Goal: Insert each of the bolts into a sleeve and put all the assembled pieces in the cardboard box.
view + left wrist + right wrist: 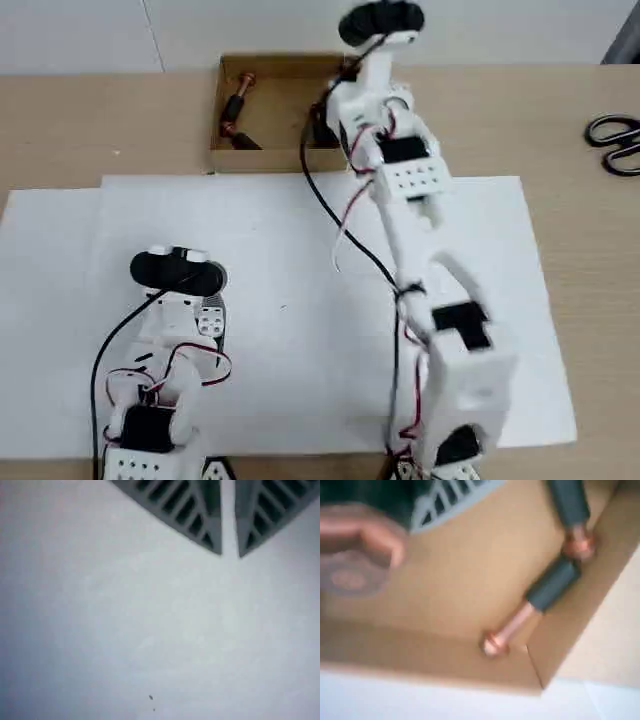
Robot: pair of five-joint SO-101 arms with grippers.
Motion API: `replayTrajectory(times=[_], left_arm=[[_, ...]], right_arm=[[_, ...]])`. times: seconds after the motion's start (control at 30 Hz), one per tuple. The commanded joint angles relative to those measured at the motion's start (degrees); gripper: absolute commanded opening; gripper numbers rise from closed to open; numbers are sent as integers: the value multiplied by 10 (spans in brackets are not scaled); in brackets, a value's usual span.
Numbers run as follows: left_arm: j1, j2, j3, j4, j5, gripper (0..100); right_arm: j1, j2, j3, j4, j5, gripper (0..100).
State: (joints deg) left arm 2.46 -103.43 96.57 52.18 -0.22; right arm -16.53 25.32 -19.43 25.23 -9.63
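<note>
The cardboard box (270, 150) stands at the table's far edge. Two assembled pieces lie along its left wall: one black sleeve with a copper bolt (540, 600) (238, 100), and a second piece (570, 510) end to end with it. My right gripper (405, 525) hangs inside the box at its right side (328, 115), shut on a third piece, a copper bolt (357, 555) in a dark sleeve, seen blurred close to the camera. My left gripper (230, 554) is low over the white paper, shut with nothing in it, at the near left (212, 322).
A large white paper sheet (300, 300) covers the middle of the table. Scissors (615, 140) lie at the far right edge. The right arm (420, 250) stretches across the sheet's right half; its cables (345, 220) hang over the sheet.
</note>
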Motion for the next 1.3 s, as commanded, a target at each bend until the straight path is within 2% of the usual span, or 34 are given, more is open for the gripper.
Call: replayTrajectory(times=[0.0, 0.23, 0.57, 0.7, 0.77, 0.93, 1.0, 1.27], left_arm=[[2, -6, -6, -1, 1, 7], [2, -6, -6, -1, 1, 7], [2, -6, -6, -1, 1, 7], [2, -6, -6, -1, 1, 7], [2, -6, -6, -1, 1, 7], [2, -6, -6, -1, 1, 7], [2, -6, -6, -1, 1, 7], [2, -6, -6, -1, 1, 7]], right_arm=[[-15, 72, -157, -33, -8, 2], [-19, 202, -326, -69, -54, 3], [-24, 280, -341, -67, -51, 5], [-24, 283, -341, -28, -51, 6], [-29, 283, -341, -3, -50, 39], [-31, 281, -341, 36, -28, 222], [-30, 278, -341, 36, -28, 262], [-29, 262, -341, 45, -26, 238]])
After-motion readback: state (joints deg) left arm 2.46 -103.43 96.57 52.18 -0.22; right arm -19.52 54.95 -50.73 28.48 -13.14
